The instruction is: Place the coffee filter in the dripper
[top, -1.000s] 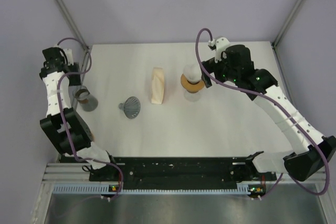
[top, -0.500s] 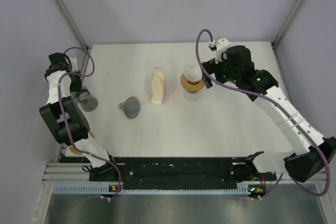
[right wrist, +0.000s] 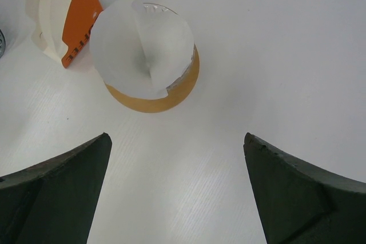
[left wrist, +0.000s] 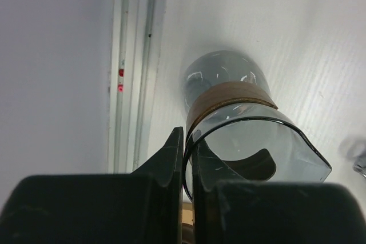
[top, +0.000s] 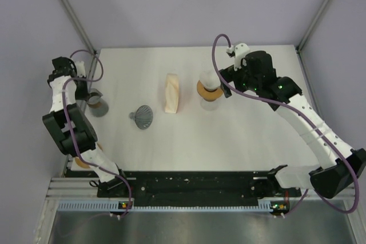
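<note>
The filter [right wrist: 143,55] is thin, matt white paper, creased. The carafe [left wrist: 240,112] is clear, glossy glass with a smooth brown band; wood or leather, I cannot tell. The tabletop [right wrist: 274,55] is matt white, finely ribbed.

Left pincer [left wrist: 186,144] repositioned, glass carafe [top: 97,106] nudged back

**Left Arm Folded, Right Arm Stretched**

The left arm [top: 57,98] stood doubled up at the far-left edge. Its gripper [left wrist: 184,141] was pinched almost closed on the rim of a glass carafe [left wrist: 226,78]. The right arm [top: 306,121] reached long toward the far middle, its gripper [right wrist: 176,136] spread wide.
</note>
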### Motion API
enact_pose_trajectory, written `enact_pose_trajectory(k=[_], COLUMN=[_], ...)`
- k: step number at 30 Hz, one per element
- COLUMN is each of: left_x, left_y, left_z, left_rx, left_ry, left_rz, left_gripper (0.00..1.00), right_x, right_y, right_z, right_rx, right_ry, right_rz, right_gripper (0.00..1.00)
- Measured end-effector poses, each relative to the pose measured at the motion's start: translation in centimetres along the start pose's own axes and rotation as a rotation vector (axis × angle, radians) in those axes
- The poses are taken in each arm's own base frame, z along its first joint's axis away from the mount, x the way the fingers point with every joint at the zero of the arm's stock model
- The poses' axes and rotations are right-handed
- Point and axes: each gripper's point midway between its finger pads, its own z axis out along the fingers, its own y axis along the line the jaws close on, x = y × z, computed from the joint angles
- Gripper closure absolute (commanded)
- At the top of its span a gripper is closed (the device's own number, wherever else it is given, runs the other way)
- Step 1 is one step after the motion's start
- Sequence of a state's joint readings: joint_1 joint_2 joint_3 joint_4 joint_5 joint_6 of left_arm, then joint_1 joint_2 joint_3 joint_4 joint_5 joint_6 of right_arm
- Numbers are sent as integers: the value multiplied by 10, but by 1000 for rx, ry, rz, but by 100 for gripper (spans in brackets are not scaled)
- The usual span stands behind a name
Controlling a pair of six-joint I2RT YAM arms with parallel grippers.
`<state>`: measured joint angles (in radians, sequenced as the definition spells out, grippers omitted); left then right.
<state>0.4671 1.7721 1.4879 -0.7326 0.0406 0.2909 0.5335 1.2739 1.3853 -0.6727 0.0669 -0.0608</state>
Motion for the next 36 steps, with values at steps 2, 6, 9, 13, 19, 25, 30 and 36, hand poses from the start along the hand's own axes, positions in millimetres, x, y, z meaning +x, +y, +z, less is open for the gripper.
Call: enact_pose_trajectory(k=[2,6,9,13,19,25,30,36], left_x=[0,-15,-35,-56,-36,46,99,122], left_y=[-7,-25,-49,-112,-267,-356,-390,-401], left_z=[-4,-22,-46,-99,-201,-231,-207,-168], left_rx=[41,119,157,241,529,699,712,672], left_ry=[7,-18,-87,-193,-337,-245,-112,-15], left_rz=[-12,-28,12,153,545,889,1073,1164], left_gripper=[100,100,100,100,100,100,100,100], right_x=[2,2,2,3,8,6,6,6], right_y=[-1,-3,-8,-18,-38,-36,-34,-35], right_z=[0,1,0,0,-3,-9,-14,-17], right_rx=[4,18,40,68,117,106,99,99], right_ry=[4,5,6,9,9,-6,-18,-23], right_rz=[0,1,9,40,107,122,123,124], right_gripper=[1,1,1,1,1,1,1,1])
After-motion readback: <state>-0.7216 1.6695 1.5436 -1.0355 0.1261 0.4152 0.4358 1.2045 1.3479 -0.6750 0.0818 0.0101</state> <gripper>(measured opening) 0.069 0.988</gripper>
